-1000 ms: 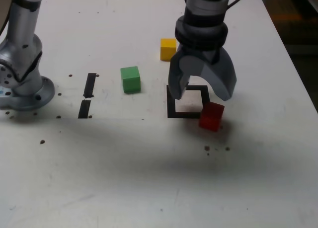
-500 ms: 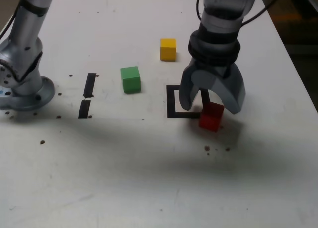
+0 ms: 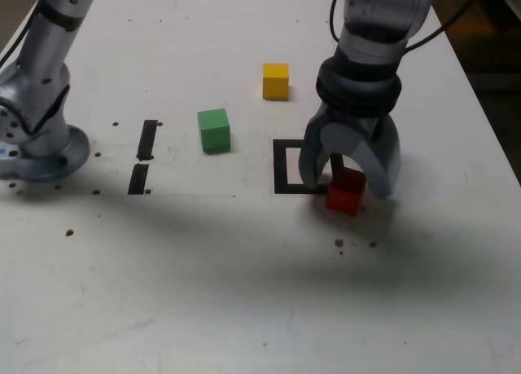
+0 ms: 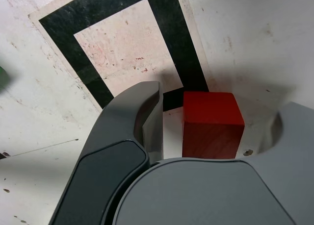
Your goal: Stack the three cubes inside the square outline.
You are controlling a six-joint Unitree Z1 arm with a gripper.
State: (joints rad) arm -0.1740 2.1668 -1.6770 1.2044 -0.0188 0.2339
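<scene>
The red cube [image 3: 346,191] sits on the white table, just outside the near right corner of the square outline [image 3: 286,167] in the exterior view. My gripper [image 3: 346,185] is lowered over it, open, one finger on each side. In the wrist view the red cube [image 4: 212,122] lies between the fingers [image 4: 142,117] with a gap showing, beside the outline's tape [image 4: 93,9]. The green cube [image 3: 213,130] and the yellow cube [image 3: 275,81] stand apart, farther back and to the exterior view's left of the outline. Nothing lies inside the outline.
The arm's grey base [image 3: 37,146] stands at the exterior view's left. Two short black strips [image 3: 146,139] lie between the base and the green cube. The table's edge [image 3: 488,121] runs close on the exterior view's right. Dark specks dot the surface.
My gripper has moved toward the exterior view's right and come down around the red cube, and its jaws have narrowed. The cubes have not moved.
</scene>
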